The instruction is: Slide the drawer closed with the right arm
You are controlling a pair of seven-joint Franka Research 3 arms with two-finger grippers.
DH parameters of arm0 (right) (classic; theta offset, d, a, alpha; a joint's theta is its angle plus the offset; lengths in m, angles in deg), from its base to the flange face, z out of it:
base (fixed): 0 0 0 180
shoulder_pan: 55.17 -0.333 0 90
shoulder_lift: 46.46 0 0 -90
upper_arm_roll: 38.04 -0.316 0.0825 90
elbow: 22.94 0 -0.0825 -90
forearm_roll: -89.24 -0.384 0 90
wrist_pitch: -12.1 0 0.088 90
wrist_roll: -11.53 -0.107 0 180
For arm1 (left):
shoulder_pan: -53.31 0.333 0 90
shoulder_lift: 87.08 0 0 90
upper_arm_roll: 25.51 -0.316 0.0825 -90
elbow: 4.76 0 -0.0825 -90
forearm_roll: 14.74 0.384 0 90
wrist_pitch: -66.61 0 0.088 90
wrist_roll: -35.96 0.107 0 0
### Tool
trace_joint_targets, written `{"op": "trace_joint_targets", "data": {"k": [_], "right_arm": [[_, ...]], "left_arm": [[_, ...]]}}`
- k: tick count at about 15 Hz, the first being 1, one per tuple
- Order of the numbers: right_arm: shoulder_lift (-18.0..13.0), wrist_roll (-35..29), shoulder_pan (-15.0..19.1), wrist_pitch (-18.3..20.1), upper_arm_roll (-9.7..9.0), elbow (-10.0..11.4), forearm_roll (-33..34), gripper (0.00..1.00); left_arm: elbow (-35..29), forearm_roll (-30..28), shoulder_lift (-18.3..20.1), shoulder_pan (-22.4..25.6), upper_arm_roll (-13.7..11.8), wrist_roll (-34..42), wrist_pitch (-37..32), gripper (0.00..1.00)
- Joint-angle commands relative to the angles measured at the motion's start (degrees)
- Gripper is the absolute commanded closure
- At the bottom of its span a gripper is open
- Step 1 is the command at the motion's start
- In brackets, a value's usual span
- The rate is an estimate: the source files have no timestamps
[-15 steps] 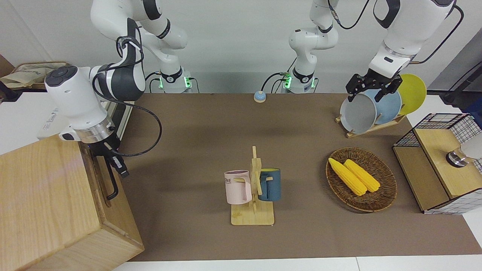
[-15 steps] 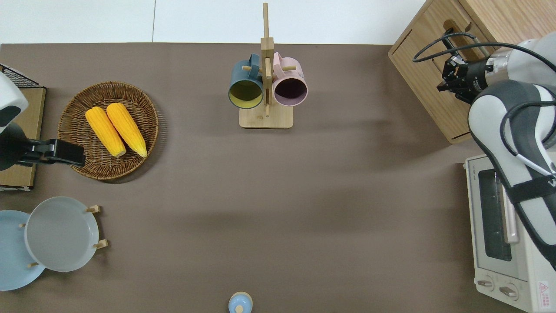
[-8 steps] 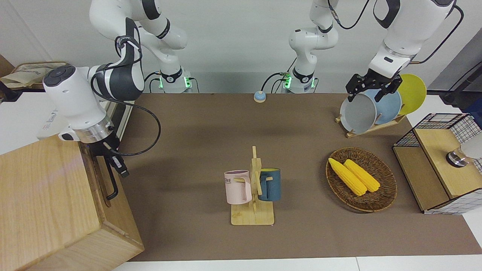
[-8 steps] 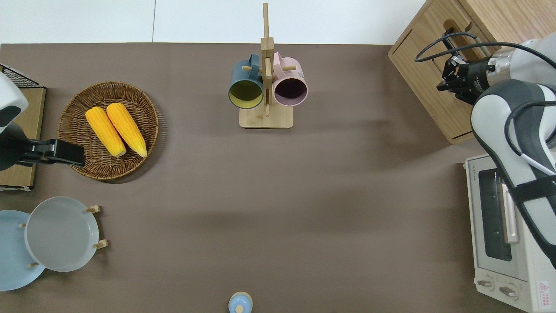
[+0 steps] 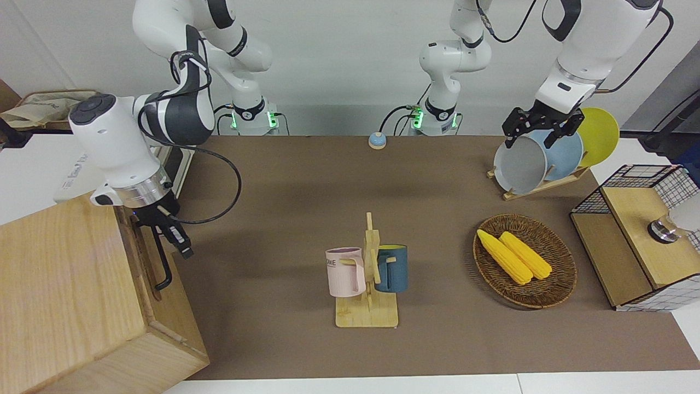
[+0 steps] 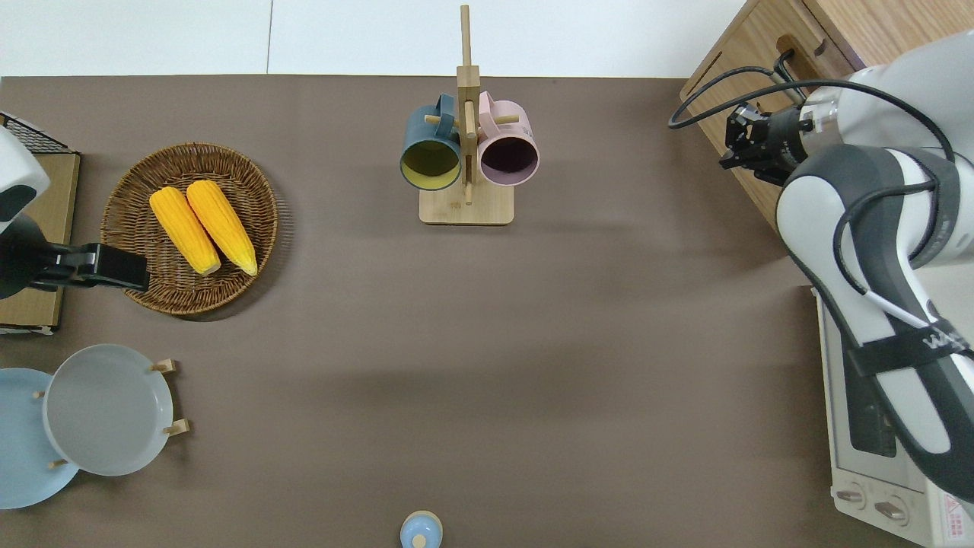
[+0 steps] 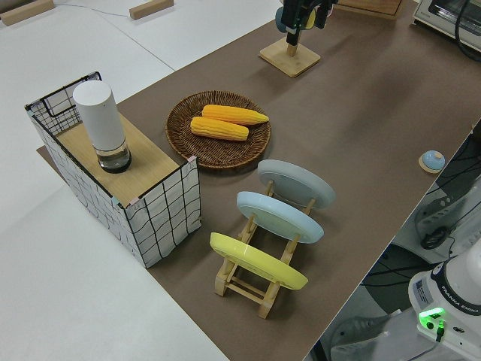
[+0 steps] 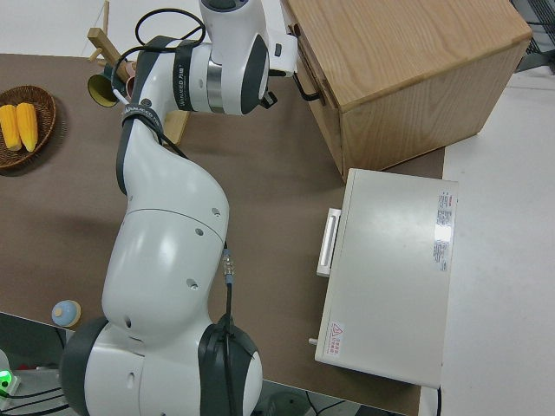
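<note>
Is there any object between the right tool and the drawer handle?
No. In the front view only a narrow bare gap separates the right tool from the drawer's black handle.

drawer point(image 5: 146, 262): pale wood, grain plainly seen, matt; handle point(image 5: 162, 261) is thin black metal
desk point(image 6: 487, 342): covered in a brown matt sheet, smooth, no shine
basket point(image 5: 552, 287): rough woven wicker, dark brown
mug stand point(image 5: 369, 306): light bare wood
plates point(image 7: 289, 199): glossy, smooth, glazed look
crate point(image 7: 161, 214): black wire mesh, wooden top
toaster oven point(image 8: 390, 273): smooth off-white shell
</note>
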Motion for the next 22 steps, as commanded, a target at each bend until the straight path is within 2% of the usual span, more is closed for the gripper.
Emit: {"op": "trace_joint_targets", "data": {"k": [1,3,6,8,11,13,15,17,18,21,22], "right_arm": [[-4.32,5.31,-3.53,9.18,0.95,1.06,-0.64,1.0],[-7.04,7.76,-4.58,13.94,1.04,2.29,-0.55,1.0],[-11.35,11.89,-6.07,17.64,2.18,3.97,-0.55,1.0],[-13.81,15.23,-8.97,19.83,4.89,4.32,-0.55,1.0],[-16.27,22.07,-13.19,22.82,10.08,4.32,-0.55,1.0],[-17.24,28.49,-13.81,24.32,11.93,4.41,-0.46,1.0],[-17.34,34.55,-13.03,24.5,11.94,4.5,-0.03,1.0],[-17.25,38.7,-13.37,24.5,11.94,4.5,4.95,1.0],[-17.25,39.24,-13.72,24.5,11.85,4.5,7.77,1.0],[-16.99,38.45,-13.81,24.5,11.15,3.97,9.12,1.0],[-16.98,38.1,-13.9,24.5,11.15,3.88,8.68,0.883]], "left_arm": [[1.4,0.98,-0.65,0.22,0.37,0.55,-1.13,0.01],[1.49,0.98,-0.65,0.22,0.37,0.55,-1.13,0.01],[1.4,0.98,-0.65,0.22,0.37,0.55,-1.13,0.01],[1.49,0.98,-0.65,0.22,0.37,0.55,-1.13,0.01],[1.49,0.98,-0.65,0.22,0.37,0.55,-1.13,0.01],[1.49,0.98,-0.65,0.22,0.37,0.55,-1.13,0.01],[1.49,0.98,-0.65,0.22,0.37,0.55,-1.13,0.01],[1.49,0.98,-0.65,0.22,0.37,0.55,-1.13,0.01],[1.49,0.98,-0.65,0.22,0.37,0.55,-1.13,0.01],[1.49,0.98,-0.65,0.22,0.37,0.55,-1.13,0.01],[1.49,0.98,-0.65,0.22,0.37,0.55,-1.13,0.01]]}}
